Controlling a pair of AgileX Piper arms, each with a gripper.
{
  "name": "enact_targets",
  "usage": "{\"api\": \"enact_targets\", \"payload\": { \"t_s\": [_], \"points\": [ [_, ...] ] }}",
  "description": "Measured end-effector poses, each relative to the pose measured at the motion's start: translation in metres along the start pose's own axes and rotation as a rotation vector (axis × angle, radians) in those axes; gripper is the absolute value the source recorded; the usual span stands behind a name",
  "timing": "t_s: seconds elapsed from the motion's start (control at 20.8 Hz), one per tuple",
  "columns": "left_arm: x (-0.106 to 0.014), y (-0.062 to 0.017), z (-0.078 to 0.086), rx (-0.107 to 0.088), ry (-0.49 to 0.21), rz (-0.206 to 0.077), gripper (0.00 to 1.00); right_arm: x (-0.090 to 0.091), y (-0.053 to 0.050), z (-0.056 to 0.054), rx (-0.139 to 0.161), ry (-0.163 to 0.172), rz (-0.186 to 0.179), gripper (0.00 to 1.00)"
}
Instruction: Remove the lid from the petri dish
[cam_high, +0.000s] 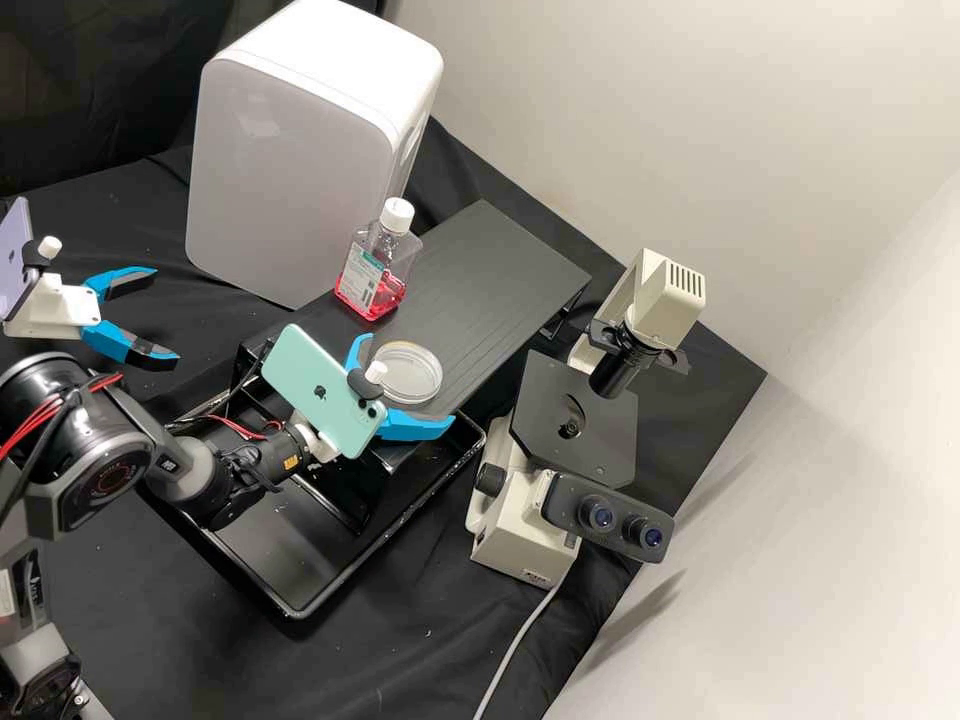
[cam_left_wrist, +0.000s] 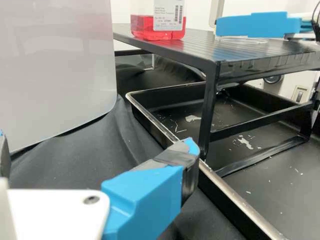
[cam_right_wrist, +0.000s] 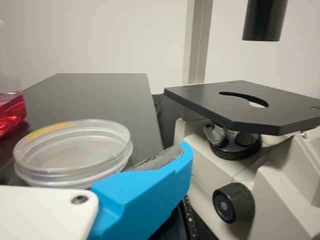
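The clear petri dish (cam_high: 405, 372), lid on, rests on the near end of the black raised rack (cam_high: 490, 290). My right gripper (cam_high: 405, 384) stands open around it, one blue finger on either side, and I cannot tell whether they touch the dish. In the right wrist view the petri dish (cam_right_wrist: 72, 150) lies just beyond one blue finger (cam_right_wrist: 150, 185). My left gripper (cam_high: 163, 312) hangs open and holds nothing, off at the far left above the black cloth, well away from the dish. Its own blue finger (cam_left_wrist: 150, 195) points toward the tray (cam_left_wrist: 165, 132).
A flask of red liquid (cam_high: 375, 262) stands on the rack behind the dish. The rack sits in a black tray (cam_high: 300, 590). A white box (cam_high: 300, 140) is at the back, a microscope (cam_high: 580, 440) to the right of the rack.
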Motion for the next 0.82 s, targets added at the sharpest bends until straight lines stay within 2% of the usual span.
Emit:
{"api": "enact_targets", "payload": {
  "t_s": [0.14,0.38,0.82],
  "points": [
    [0.0000,-0.0001,0.0003,0.001,-0.004,-0.001,1.00,0.0046,-0.0013,-0.0013,-0.006,0.006,-0.001,1.00],
    [0.0005,-0.0017,0.0013,0.009,-0.016,-0.009,1.00,0.0073,-0.0034,-0.0049,-0.034,0.020,-0.006,1.00],
    [0.0008,-0.0029,0.0010,0.011,-0.015,-0.014,1.00,0.0090,-0.0026,-0.0080,-0.032,0.025,0.006,1.00]
  ]
}}
